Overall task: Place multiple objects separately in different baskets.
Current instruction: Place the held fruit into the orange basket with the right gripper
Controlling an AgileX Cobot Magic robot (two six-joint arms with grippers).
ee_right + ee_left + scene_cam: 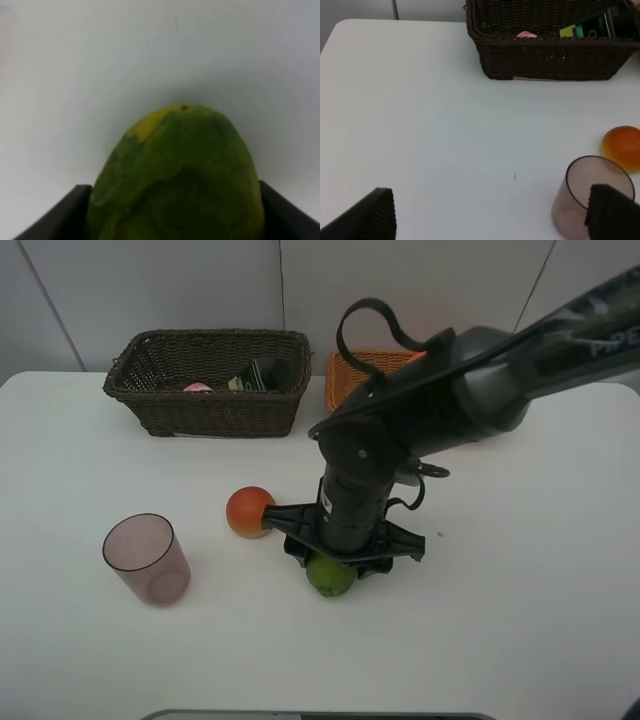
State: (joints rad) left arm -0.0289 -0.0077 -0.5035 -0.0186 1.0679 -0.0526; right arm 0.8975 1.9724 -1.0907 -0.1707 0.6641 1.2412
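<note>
Green fruit (330,578): lay on the white bench (520,630), nearest of the loose things, at 6 o'clock from the right arm's wrist in the high view.
Right pincer (172,192): grasped the green fruit, with a dark finger (70,212) against each flank; whether the fruit had left the bench could not be told.
Key relation: the fruit sat squarely between the fingers. Its long axis seemed to run out along them, yellowish tip away from the palm, so the pinch went across its narrow width.
Cup (147,560): stood upright and empty, well apart at 9 o'clock from the green fruit.
Left pincer (490,195): was released, fingers spread wide and holding nothing, well above the height of the cup; judged the nearer arm for the cup.
Red-orange fruit (250,511): sat near, at 10 o'clock from the green fruit, close against the right pincer's body; contact could not be told.
Dark basket (200,415): stood far off at 11 o'clock, holding the pink bottle (198,387) and the dark green bottle (258,375).
Light basket (360,365): stood at 12 o'clock, just beside the dark basket and partly hidden by the right arm; contents unseen.
Coming move, judged: a lift and carry toward 12 o'clock, clear of the red-orange fruit.
</note>
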